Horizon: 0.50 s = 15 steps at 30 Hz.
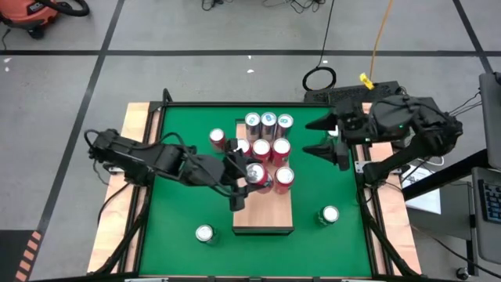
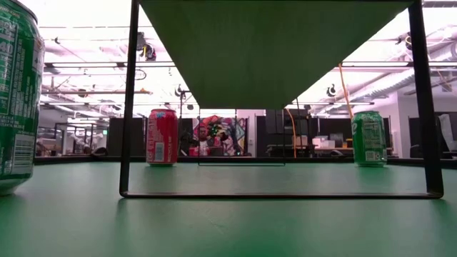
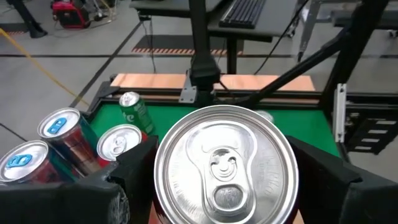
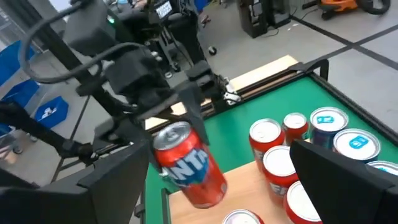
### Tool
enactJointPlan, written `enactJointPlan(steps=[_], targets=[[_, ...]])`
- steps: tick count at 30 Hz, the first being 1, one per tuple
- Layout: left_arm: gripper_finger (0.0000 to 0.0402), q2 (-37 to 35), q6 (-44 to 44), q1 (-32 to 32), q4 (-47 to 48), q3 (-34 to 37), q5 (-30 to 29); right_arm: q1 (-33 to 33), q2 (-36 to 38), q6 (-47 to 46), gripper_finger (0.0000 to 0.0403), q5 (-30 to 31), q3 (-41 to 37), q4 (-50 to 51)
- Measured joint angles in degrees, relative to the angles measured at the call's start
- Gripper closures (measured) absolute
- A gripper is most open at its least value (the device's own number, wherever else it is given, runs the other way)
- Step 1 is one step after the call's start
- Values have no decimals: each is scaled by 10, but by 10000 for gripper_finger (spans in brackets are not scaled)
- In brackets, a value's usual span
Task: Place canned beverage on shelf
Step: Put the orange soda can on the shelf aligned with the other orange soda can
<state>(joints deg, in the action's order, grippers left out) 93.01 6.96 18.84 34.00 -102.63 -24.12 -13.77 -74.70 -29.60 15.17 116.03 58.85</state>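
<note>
The shelf (image 1: 264, 219) is a pale wooden block on thin black legs in the middle of the green table. Several red and blue-topped cans (image 1: 270, 137) stand on its far half. My left gripper (image 1: 252, 177) reaches in from the table's left, shut on a red can (image 4: 193, 168) over the shelf's left side, next to the standing cans. My right gripper (image 1: 308, 137) hangs open and empty, high above the table to the right of the shelf's far end. In the low view only the shelf's underside (image 2: 271, 50) shows. My left gripper pinches the red can's side wall (image 3: 163, 186) between its two fingers, one on each side, just below the silver top (image 3: 227, 165). The fingers come from the table's left, slanting slightly down. The can is tilted and lifted above the shelf top.
A red can (image 1: 217, 139) stands on the table left of the shelf's far end. Two green cans stand on the table near the front, one on the left (image 1: 205, 233) and one on the right (image 1: 329, 214). The shelf's near half is bare wood. Black frame rails edge the table.
</note>
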Motion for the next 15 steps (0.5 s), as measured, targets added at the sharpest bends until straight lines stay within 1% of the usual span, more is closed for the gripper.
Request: enactJointPlan(steps=[3,11,15], targets=[[122,7,2,-7,-4,10,-1,-13,-1,-5,25,2,0,0],[122,8,46,-12,-1,77,-1,-29,-9,-13,25,2,-1,2],[122,8,46,-13,-30,108,-1,-28,-9,-13,25,2,-1,1]])
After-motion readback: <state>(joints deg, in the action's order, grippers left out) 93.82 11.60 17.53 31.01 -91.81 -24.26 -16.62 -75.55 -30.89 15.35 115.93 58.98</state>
